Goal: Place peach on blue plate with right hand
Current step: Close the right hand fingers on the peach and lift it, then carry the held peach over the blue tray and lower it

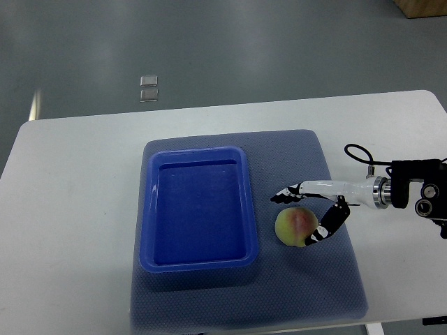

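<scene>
A yellow-green peach with a pink blush [296,226] lies on the grey-blue mat [293,160], just right of the blue plate [149,209], a rectangular tray with nothing in it. My right hand [299,216] comes in from the right edge and reaches the peach. Its fingers [288,192] arch over the peach's top and the thumb [328,225] curls against its right side. The hand wraps the fruit loosely, and the peach still rests on the mat. The left arm does not show.
The mat covers the middle of a white table [77,209]. A black cable loops above my right wrist [360,155]. Grey floor lies beyond the table's far edge, with a small clear object [149,88] on it.
</scene>
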Robot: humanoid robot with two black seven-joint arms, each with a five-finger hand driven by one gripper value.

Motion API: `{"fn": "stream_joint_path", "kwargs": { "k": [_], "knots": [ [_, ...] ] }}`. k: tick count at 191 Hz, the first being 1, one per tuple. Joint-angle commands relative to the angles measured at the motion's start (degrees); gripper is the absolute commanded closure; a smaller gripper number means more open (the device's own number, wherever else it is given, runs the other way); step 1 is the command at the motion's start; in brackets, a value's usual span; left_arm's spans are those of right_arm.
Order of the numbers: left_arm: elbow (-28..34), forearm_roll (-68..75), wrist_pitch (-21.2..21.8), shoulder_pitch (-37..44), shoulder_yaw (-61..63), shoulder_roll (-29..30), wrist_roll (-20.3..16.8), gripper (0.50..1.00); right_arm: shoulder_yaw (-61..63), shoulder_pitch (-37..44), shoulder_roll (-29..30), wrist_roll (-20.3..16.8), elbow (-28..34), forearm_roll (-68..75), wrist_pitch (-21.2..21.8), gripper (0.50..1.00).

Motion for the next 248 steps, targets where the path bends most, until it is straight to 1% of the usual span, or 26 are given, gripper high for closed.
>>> {"fn": "stream_joint_path", "kwargs": {
  "k": [1, 29, 60, 61, 68, 73, 83, 84, 99, 100, 102, 109, 115, 145, 172, 182, 183, 185, 201, 211, 212, 220, 230, 231, 233, 248],
  "knots": [
    [0.0, -0.1, 0.0, 0.0, 0.0, 0.0, 0.0, 0.5, 0.0, -0.3, 0.1, 0.1, 0.0, 0.0, -0.2, 0.599],
    [0.1, -0.1, 0.0, 0.0, 0.0, 0.0, 0.0, 0.5, 0.0, -0.3, 0.1, 1.0, 0.0, 0.1, -0.2, 0.628],
    [0.0, -0.1, 0.0, 0.0, 0.0, 0.0, 0.0, 0.5, 0.0, -0.8, 0.1, 1.1, 0.0, 0.0, -0.2, 0.636],
    [0.1, -0.1, 0.0, 0.0, 0.0, 0.0, 0.0, 0.5, 0.0, -0.9, 0.1, 1.1, 0.0, 0.0, -0.2, 0.656],
    [0.1, -0.1, 0.0, 0.0, -0.1, 0.0, 0.0, 0.5, 0.0, -1.0, 0.1, 1.2, 0.0, 0.0, -0.2, 0.673],
    [0.1, -0.1, 0.0, 0.0, -0.1, 0.0, 0.0, 0.5, 0.0, -1.2, 0.1, 1.2, 0.0, -0.1, -0.2, 0.699],
    [0.1, -0.1, 0.0, 0.0, -0.1, 0.0, 0.0, 0.5, 0.0, -1.2, 0.1, 1.2, 0.0, -0.1, -0.2, 0.699],
    [0.1, -0.1, 0.0, 0.1, -0.1, 0.0, 0.0, 0.5, 0.0, -1.6, 0.1, 1.2, 0.0, -0.2, -0.2, 0.77],
    [0.0, -0.1, 0.0, 0.1, -0.1, 0.0, 0.0, 0.5, 0.0, -1.7, 0.1, 1.2, 0.0, -0.8, -0.2, 0.869],
    [0.1, -0.1, 0.0, 0.1, 0.0, 0.0, 0.0, 0.5, 0.0, -1.6, 0.1, 1.2, 0.0, -0.8, -0.2, 0.885],
    [0.1, -0.1, 0.0, 0.1, 0.0, 0.0, 0.0, 0.5, 0.0, -1.6, 0.1, 1.2, 0.0, -0.8, -0.2, 0.885],
    [0.1, -0.1, 0.0, 0.1, -0.1, 0.0, 0.0, 0.5, 0.0, -1.6, 0.1, 1.2, 0.0, -0.9, -0.2, 0.956],
    [0.0, -0.1, 0.0, 0.1, 0.0, 0.0, 0.0, 0.5, 0.0, -1.6, 0.0, 1.2, 0.0, -0.9, -0.2, 0.999],
    [0.1, -0.1, 0.0, 0.1, 0.0, 0.0, 0.0, 0.5, 0.7, -0.2, -1.3, 1.2, 0.2, -0.7, 0.1, 1.0],
    [0.1, -0.1, 0.0, 0.1, -0.1, 0.0, 0.0, 0.5, 3.2, 6.2, -4.6, 1.2, 0.6, 0.2, 2.8, 1.0],
    [0.1, -0.1, 0.0, 0.1, -0.1, 0.0, 0.0, 0.5, 3.2, 6.2, -4.6, 1.2, 0.6, 0.2, 2.8, 1.0],
    [0.0, -0.1, 0.0, 0.1, 0.0, 0.0, 0.0, 0.5, 3.9, 8.8, -5.9, 1.2, 0.6, 0.6, 4.2, 1.0],
    [0.1, -0.1, 0.0, 0.1, 0.0, 0.0, 0.0, 0.5, 4.0, 9.5, -6.2, 1.2, 0.6, 0.7, 4.5, 1.0],
    [0.0, -0.1, 0.0, 0.1, -0.1, 0.0, 0.0, 0.5, 4.3, 14.1, -8.1, 1.1, 0.5, 2.5, 6.9, 1.0],
    [0.0, -0.1, 0.0, 0.1, -0.1, 0.0, 0.0, 0.5, 4.3, 14.1, -8.1, 1.1, 0.5, 2.5, 6.9, 1.0],
    [0.0, -0.1, 0.0, 0.1, 0.0, 0.0, 0.0, 0.5, 4.6, 17.0, -9.3, 1.0, 0.5, 3.9, 8.3, 1.0],
    [0.0, 0.0, 0.0, 0.1, -0.1, 0.0, 0.0, 0.5, 4.6, 19.3, -9.8, 1.0, 0.4, 5.4, 9.6, 1.0],
    [0.0, 0.0, 0.0, 0.1, -0.1, 0.0, 0.0, 0.5, 4.6, 19.3, -9.8, 1.0, 0.4, 5.4, 9.6, 1.0],
    [-0.1, 0.0, 0.0, 0.1, 0.0, 0.0, 0.0, 0.5, 4.6, 21.9, -10.2, 0.8, 0.3, 6.9, 10.9, 1.0],
    [-0.1, 0.0, 0.0, 0.1, 0.0, 0.0, 0.0, 0.5, 4.6, 22.3, -10.2, 0.8, 0.2, 7.2, 11.1, 1.0],
    [-0.1, 0.0, -0.1, 0.1, -0.1, 0.0, 0.0, 0.5, 4.6, 23.4, -10.2, 0.7, 0.2, 7.9, 11.4, 1.0]
  ]
}}
